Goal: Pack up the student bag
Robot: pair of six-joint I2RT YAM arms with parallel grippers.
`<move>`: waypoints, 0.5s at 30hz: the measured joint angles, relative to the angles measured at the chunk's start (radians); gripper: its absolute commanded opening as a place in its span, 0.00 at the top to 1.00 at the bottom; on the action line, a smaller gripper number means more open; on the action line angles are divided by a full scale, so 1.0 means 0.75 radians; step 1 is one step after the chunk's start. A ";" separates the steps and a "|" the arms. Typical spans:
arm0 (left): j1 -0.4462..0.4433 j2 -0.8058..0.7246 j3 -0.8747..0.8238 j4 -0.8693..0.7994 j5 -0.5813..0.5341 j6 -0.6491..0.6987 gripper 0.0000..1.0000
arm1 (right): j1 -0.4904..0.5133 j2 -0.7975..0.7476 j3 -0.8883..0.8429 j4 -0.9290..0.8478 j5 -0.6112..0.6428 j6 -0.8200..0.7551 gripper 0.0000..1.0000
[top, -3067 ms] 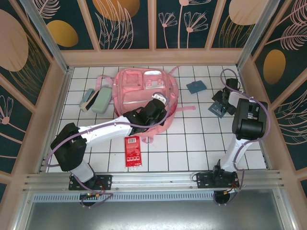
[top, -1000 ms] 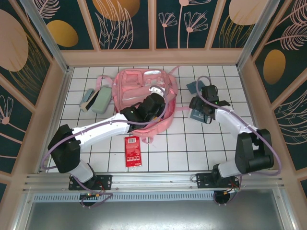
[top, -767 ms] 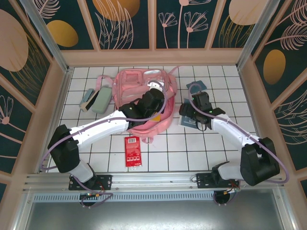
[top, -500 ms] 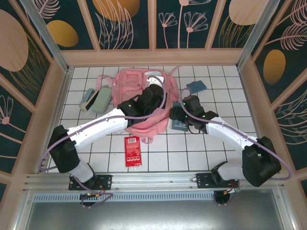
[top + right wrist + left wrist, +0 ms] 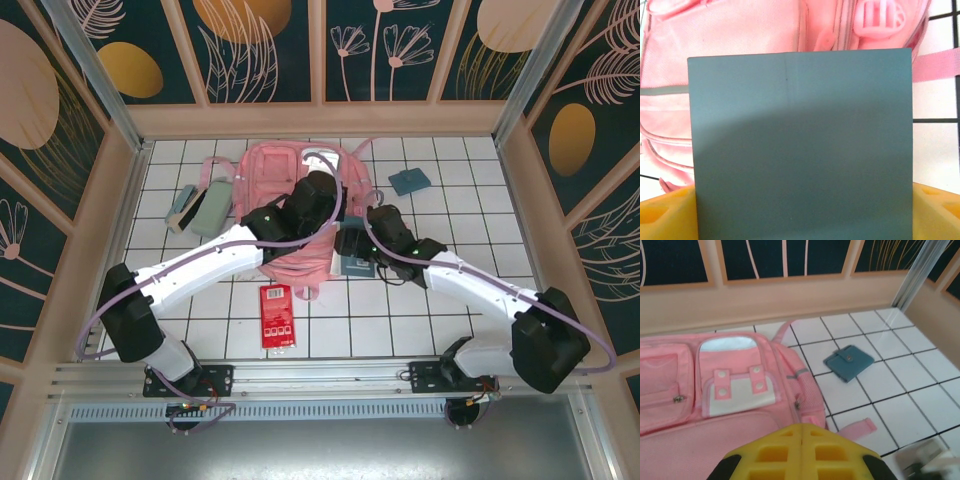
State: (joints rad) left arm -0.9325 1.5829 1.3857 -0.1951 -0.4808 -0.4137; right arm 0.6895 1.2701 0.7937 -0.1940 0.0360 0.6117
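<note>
**Pink bag mid-table, notebook held at its edge**

Top view: the student bag (image 5: 268, 172) lies far-centre on the tiled table (image 5: 450, 300). The left gripper (image 5: 318, 195) is over it and the right gripper (image 5: 355, 243) is at its right edge.

Left wrist: the fingers are pressed together above the bag, whose front pockets look closed.

Right wrist: the fingers pinch a slate-blue notebook (image 5: 800, 140).

This is a robot test cell in a lab, not a lived-in room; the work surface is a white tiled table (image 5: 420, 310) marked with a black grid, boxed in by wood-framed panels (image 5: 260, 45) printed with dark leaf-and-flower art; aluminium rails (image 5: 320, 372) run along the near edge, where the left arm (image 5: 200, 270) and right arm (image 5: 470, 285) are bolted, trailing purple cables (image 5: 97, 325); school things serve as props: a pink backpack (image 5: 268, 172), a green pencil case (image 5: 208, 210), a blue wallet (image 5: 409, 181), a red packet (image 5: 277, 315), a grey-blue notebook (image 5: 355, 266).
</note>
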 measured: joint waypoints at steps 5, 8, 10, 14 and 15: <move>0.014 -0.032 -0.161 -0.015 0.021 -0.013 0.83 | -0.105 -0.127 -0.111 0.014 -0.003 0.002 0.14; 0.018 -0.037 -0.235 -0.015 0.079 -0.010 0.82 | -0.173 -0.192 -0.169 0.009 -0.005 0.000 0.14; 0.018 -0.037 -0.278 -0.015 0.122 -0.003 0.80 | -0.218 -0.230 -0.202 0.008 -0.015 -0.004 0.14; 0.018 -0.006 -0.309 -0.023 0.232 0.038 0.75 | -0.306 -0.288 -0.249 0.002 -0.030 -0.005 0.14; 0.018 0.011 -0.309 -0.022 0.258 0.049 0.74 | -0.319 -0.297 -0.255 0.002 -0.037 -0.005 0.14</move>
State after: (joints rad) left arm -0.9192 1.5909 1.1538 -0.2115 -0.2874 -0.3767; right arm 0.4503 1.0473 0.6022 -0.1925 0.0086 0.6083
